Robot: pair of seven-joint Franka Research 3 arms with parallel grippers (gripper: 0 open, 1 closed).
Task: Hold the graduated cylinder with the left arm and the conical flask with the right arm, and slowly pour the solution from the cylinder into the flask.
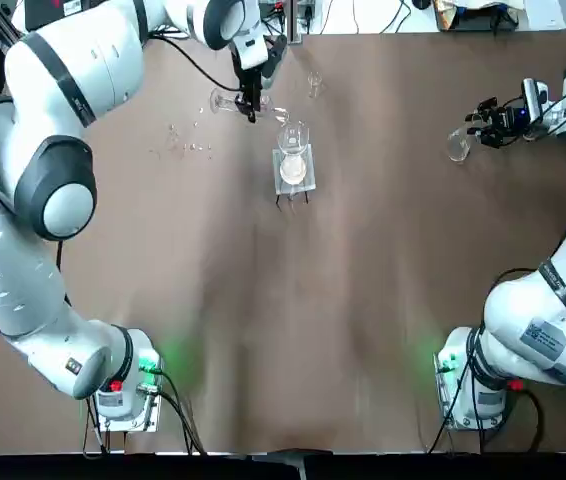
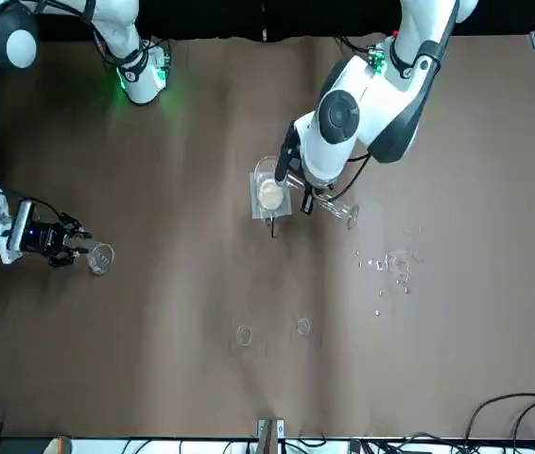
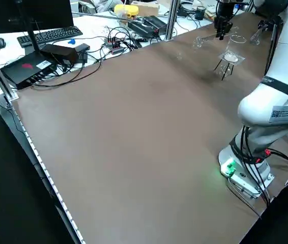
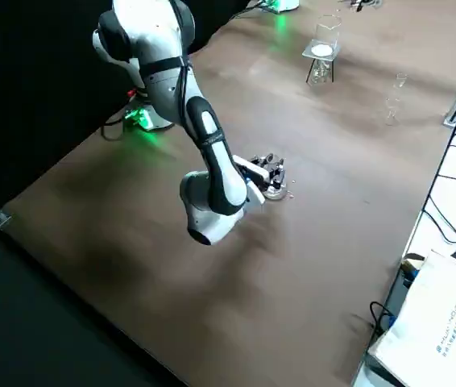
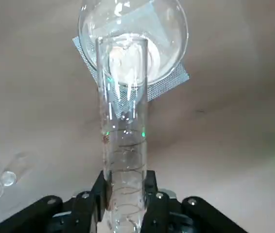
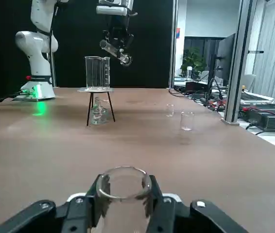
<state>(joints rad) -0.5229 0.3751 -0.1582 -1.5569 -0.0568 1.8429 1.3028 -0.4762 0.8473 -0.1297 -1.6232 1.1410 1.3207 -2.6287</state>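
While the left gripper (image 1: 252, 108) is hanging over the far left part of the table (image 2: 192, 322), its fingers are closing around the graduated cylinder (image 5: 123, 116), gripping it between them. The cylinder is leaning, its foot pointing left and its open mouth rising to the right, toward the clear beaker (image 6: 97, 73). That beaker is standing on a black-legged stand (image 4: 309, 55), over a white disc (image 1: 293, 169), just to the right of the left gripper. Beneath the stand's top, another clear glass vessel (image 6: 98, 112) is sitting between the legs.

Over the far right part of the table, the right gripper (image 1: 487, 127) is gripping the conical flask (image 6: 124, 194), its fingers pressing on the glass from both sides. The flask's round rim is showing beyond the fingertips, facing up. The flask and the cylinder are staying well apart, the stand lying between them.

Two small clear cups (image 6: 187, 121) (image 6: 170, 110) are standing on the far side, and small clear specks (image 1: 198, 148) are lying to the left of the stand.
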